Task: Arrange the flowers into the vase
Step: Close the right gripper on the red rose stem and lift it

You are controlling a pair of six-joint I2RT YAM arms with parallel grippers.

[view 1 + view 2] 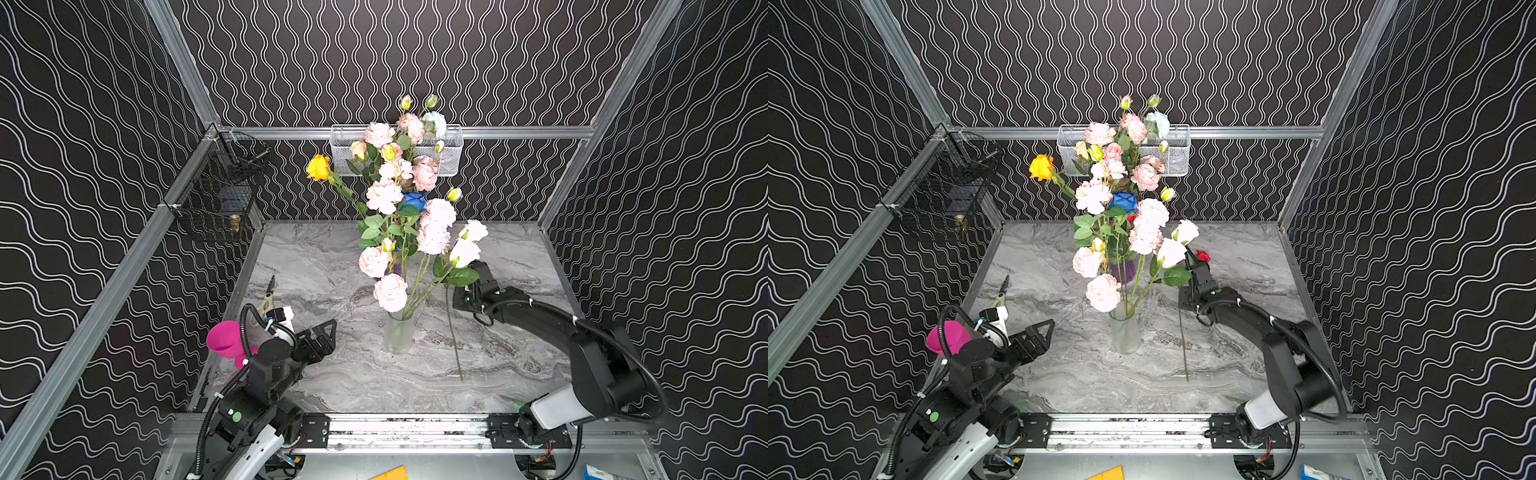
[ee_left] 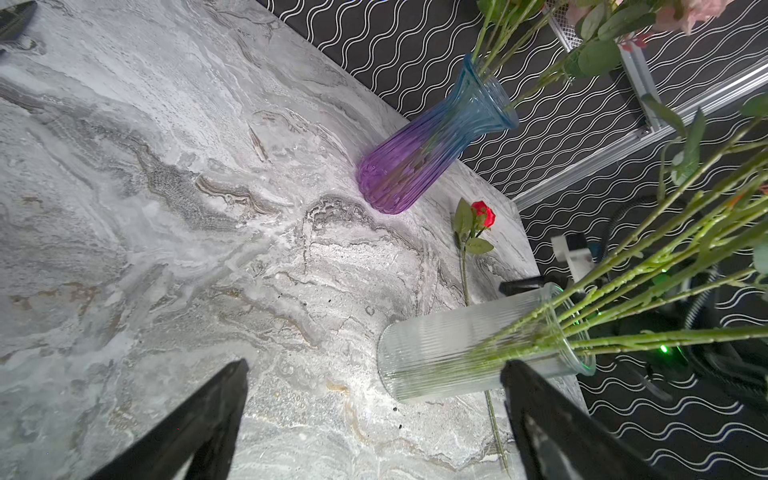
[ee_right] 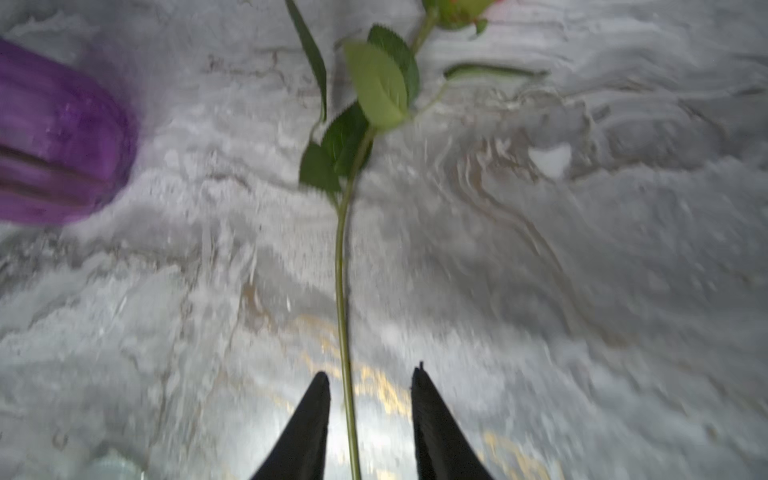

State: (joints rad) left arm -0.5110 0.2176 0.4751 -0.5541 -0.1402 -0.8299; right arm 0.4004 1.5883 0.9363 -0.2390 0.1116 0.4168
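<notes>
The red rose (image 2: 482, 214) lies flat on the marble tabletop (image 2: 166, 208), outside both vases. Its bare stem runs between the jaws of the right gripper (image 3: 370, 372). The jaws stand slightly apart, straddling the stem without pinching it, probably lined up to grasp below the leaves. The other flowers (image 1: 384, 195) stand in the clear ribbed vase (image 2: 457, 353) and the purple-blue vase (image 2: 432, 141). The left gripper (image 2: 376, 363) is spread wide and empty beside the ribbed vase, likely placed to steady it.
</notes>
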